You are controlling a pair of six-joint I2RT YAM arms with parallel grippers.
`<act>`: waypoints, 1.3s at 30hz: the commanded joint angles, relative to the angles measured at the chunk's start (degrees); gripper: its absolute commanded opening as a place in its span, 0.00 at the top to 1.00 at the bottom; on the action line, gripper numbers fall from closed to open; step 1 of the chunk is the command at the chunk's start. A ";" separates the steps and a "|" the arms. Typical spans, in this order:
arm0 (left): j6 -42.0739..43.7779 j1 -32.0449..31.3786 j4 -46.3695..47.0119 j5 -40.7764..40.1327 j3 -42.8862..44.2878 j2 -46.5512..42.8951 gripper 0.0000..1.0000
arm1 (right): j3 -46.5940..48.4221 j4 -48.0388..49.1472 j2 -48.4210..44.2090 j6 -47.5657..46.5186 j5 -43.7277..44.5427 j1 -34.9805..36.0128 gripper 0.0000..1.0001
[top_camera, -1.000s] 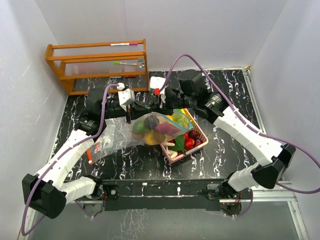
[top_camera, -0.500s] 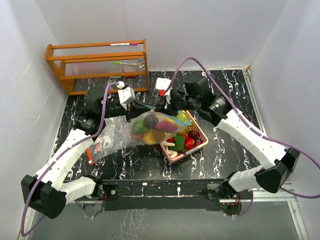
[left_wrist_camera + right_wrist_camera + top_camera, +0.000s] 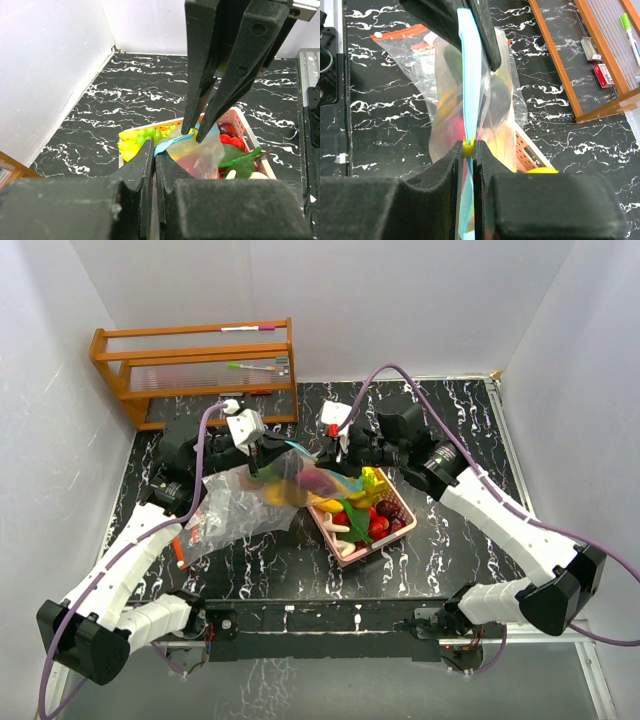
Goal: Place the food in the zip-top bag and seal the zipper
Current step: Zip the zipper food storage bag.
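The clear zip-top bag (image 3: 290, 483) hangs between my two grippers, over the table left of the pink tray (image 3: 400, 530). Dark, green, yellow and red toy food shows inside the bag (image 3: 451, 107). My left gripper (image 3: 260, 452) is shut on the left end of the bag's blue zipper strip (image 3: 172, 142). My right gripper (image 3: 336, 452) is shut on the strip at the yellow slider (image 3: 468, 145). More food lies in the tray: yellow bananas and green grapes (image 3: 135, 139), red berries (image 3: 231, 140), a green leaf (image 3: 240, 161).
A second clear bag with a red zipper (image 3: 222, 518) lies flat on the table under the left arm. A wooden rack (image 3: 195, 370) with pens stands at the back left. White walls close in the black marbled table.
The right gripper has slid right along the zipper, away from the left gripper, and the strip now stretches longer between them. The bag has shifted a little left and back.
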 commanded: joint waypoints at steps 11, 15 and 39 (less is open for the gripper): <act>-5.08 0.55 13.65 -12.42 3.50 -2.89 1.00 | -10.81 4.01 -7.27 6.22 5.95 -2.40 0.92; -6.25 0.63 16.83 -16.67 2.29 -3.31 1.00 | -13.01 4.82 -8.68 7.08 6.29 -2.36 0.92; -6.39 0.64 20.86 -26.92 0.25 -3.22 1.00 | -20.14 5.62 -13.48 9.32 8.72 -3.39 0.92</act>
